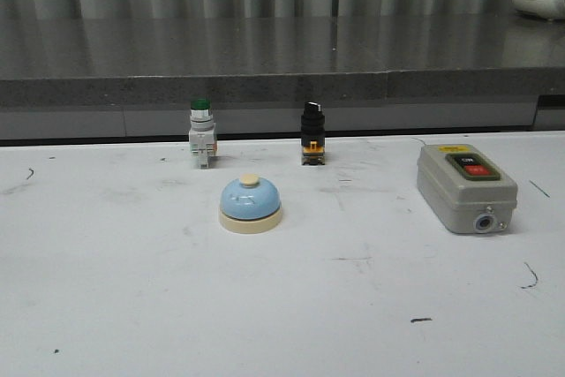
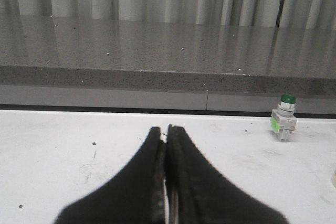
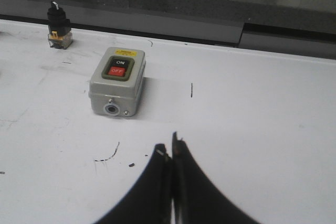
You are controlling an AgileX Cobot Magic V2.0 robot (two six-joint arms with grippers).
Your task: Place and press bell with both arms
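Both grippers were pressed closed on nothing: the left gripper point(image 2: 166, 129) and the right gripper point(image 3: 169, 148) each hung above the white bench point(image 1: 132, 306). Well apart from them, the bell point(image 1: 251, 205) sat upright mid-bench, just in front of the green-capped push button point(image 1: 201, 132) and black selector switch point(image 1: 312, 132). Rightward lay the grey switch box point(image 1: 466, 187), marked "ON" and "OFF".

light-blue bell point(image 1: 251, 203) with cream base, grey switch box point(image 1: 465, 187), white table point(image 1: 132, 289)
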